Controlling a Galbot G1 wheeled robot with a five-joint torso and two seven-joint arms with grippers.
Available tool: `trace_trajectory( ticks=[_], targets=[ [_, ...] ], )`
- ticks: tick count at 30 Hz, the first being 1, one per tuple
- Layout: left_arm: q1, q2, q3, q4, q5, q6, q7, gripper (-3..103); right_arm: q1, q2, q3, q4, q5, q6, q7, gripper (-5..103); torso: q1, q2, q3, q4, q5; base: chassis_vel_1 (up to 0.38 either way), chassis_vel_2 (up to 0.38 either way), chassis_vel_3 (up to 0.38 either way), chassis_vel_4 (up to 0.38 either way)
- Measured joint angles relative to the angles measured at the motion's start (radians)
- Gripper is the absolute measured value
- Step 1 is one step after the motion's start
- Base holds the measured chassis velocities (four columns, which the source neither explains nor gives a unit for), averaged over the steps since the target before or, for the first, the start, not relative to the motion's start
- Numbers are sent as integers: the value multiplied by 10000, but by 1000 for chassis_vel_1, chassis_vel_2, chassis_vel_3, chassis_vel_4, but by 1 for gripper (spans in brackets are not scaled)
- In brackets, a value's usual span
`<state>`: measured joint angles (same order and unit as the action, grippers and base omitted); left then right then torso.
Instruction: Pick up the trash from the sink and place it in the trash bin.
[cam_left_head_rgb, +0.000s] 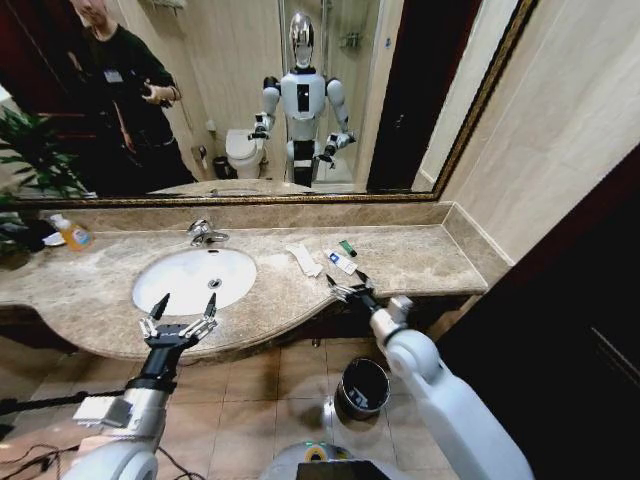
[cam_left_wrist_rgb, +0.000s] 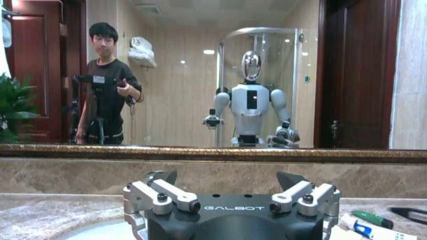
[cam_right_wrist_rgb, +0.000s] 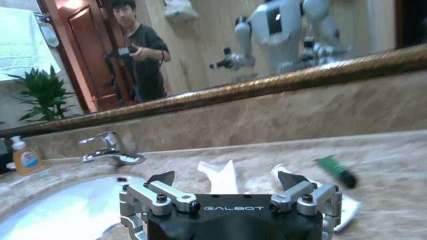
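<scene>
The white oval sink (cam_left_head_rgb: 190, 283) holds no trash that I can see. The trash lies on the marble counter to its right: a flat white packet (cam_left_head_rgb: 303, 258), a white tube with blue marks (cam_left_head_rgb: 340, 262) and a small green piece (cam_left_head_rgb: 347, 247). My left gripper (cam_left_head_rgb: 186, 302) is open over the sink's front rim, nothing between its fingers. My right gripper (cam_left_head_rgb: 346, 284) is open just in front of the tube. In the right wrist view the packet (cam_right_wrist_rgb: 220, 176) and green piece (cam_right_wrist_rgb: 335, 170) lie beyond that gripper (cam_right_wrist_rgb: 227, 179). The black trash bin (cam_left_head_rgb: 362, 387) stands on the floor below the counter.
A chrome faucet (cam_left_head_rgb: 205, 234) stands behind the sink. A bottle of orange liquid (cam_left_head_rgb: 72, 233) sits at the far left beside a plant (cam_left_head_rgb: 30, 165). A mirror (cam_left_head_rgb: 250, 90) spans the wall behind. A wall closes the counter's right end. The floor is tiled.
</scene>
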<state>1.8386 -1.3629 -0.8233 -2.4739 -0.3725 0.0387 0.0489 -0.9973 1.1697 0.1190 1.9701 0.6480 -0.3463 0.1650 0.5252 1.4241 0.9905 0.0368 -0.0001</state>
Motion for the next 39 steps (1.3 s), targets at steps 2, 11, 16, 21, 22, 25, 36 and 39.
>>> trace_trajectory(
  ticks=[2, 11, 16, 21, 22, 25, 36, 39],
  targets=[
    [0, 0, 0, 0, 0, 0, 0, 100, 330, 77, -215, -233, 186, -95, 114, 100, 0, 0, 0, 0, 0, 0, 0, 0, 0],
    [0, 0, 0, 0, 0, 0, -1, 100, 2395, 757, -1321, -2216, 488, -381, 690, 100, 0, 0, 0, 0, -1, 0, 0, 0, 0],
    [0, 0, 0, 0, 0, 0, 0, 100, 2869, 1121, -1570, -3173, 240, -391, 1001, 100, -1, 0, 0, 0, -1, 0, 0, 0, 0],
    [0, 0, 0, 0, 0, 0, -1, 100, 3003, 1378, -1592, -3808, -50, -347, 1082, 100, -1, 0, -1, -1, -1, 0, 0, 0, 0],
    [0, 0, 0, 0, 0, 0, -1, 100, 3008, 1427, -1587, -3928, -96, -328, 1083, 100, -2, 0, -1, 0, -1, 0, 0, 0, 0],
    [0, 0, 0, 0, 0, 0, -1, 100, 3009, 1528, -1580, -4138, -179, -283, 1072, 103, -2, 0, -1, 0, -2, 0, 0, 0, 0],
    [0, 0, 0, 0, 0, 0, -1, 100, 2962, 1800, -1578, -4535, -398, -144, 1017, 68, -2, 0, -1, -1, 0, 0, 0, 0, 0],
    [0, 0, 0, 0, 0, 0, -1, 100, 2929, 1820, -1580, -4555, -468, -130, 1016, 63, -2, 0, -1, 0, 1, 0, 0, 0, 0]
  ],
)
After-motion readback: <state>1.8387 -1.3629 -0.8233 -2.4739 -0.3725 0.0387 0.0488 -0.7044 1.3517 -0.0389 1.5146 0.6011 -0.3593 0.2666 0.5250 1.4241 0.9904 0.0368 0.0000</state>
